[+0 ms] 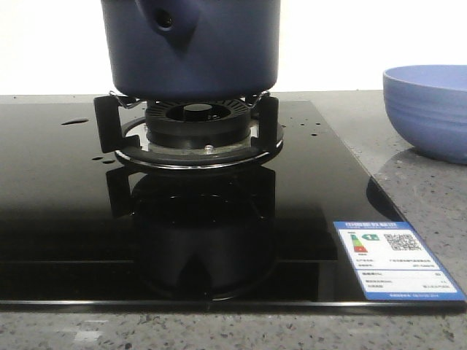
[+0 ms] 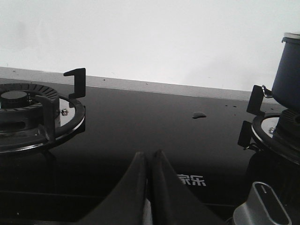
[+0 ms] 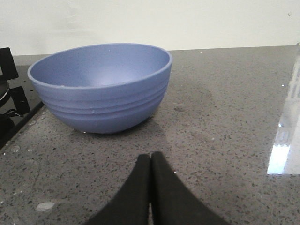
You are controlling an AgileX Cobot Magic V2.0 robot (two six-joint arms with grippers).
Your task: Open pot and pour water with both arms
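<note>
The left end effector [image 2: 151, 161] hangs low over the black glass cooktop [image 2: 140, 126] with its two dark fingers pressed together, nothing between them. Off to one side of it sits a bare burner [image 2: 21, 110] with its black pan support [image 2: 77, 82] standing up. Ahead of the fingertips, well apart from them, a small glossy puddle of water [image 2: 198, 115] lies on the glass, with a few finer drops beyond it. To the other side of this end effector, a grey control knob [image 2: 262, 206] is close by, and past it the pot [image 2: 287, 70] stands on the second burner.

From the front, the pot [image 1: 191, 45] is upright on the pan support [image 1: 186, 120] of that burner [image 1: 191, 125], its stub handle [image 1: 166, 20] facing the camera with the round hole showing. Its top is cut off by the frame, so whether a lid is on cannot be told. More water [image 1: 74, 122] lies on the glass beside the burner, and a blue energy label [image 1: 394, 259] sits on the cooktop's near corner.

The right end effector [image 3: 150, 161] is likewise closed on nothing, fingers touching, low over the speckled grey counter [image 3: 225, 117]. Just ahead of its tips stands the lighter blue bowl [image 3: 101, 86], near but not touched, with the edge of the cooktop beside it.
</note>
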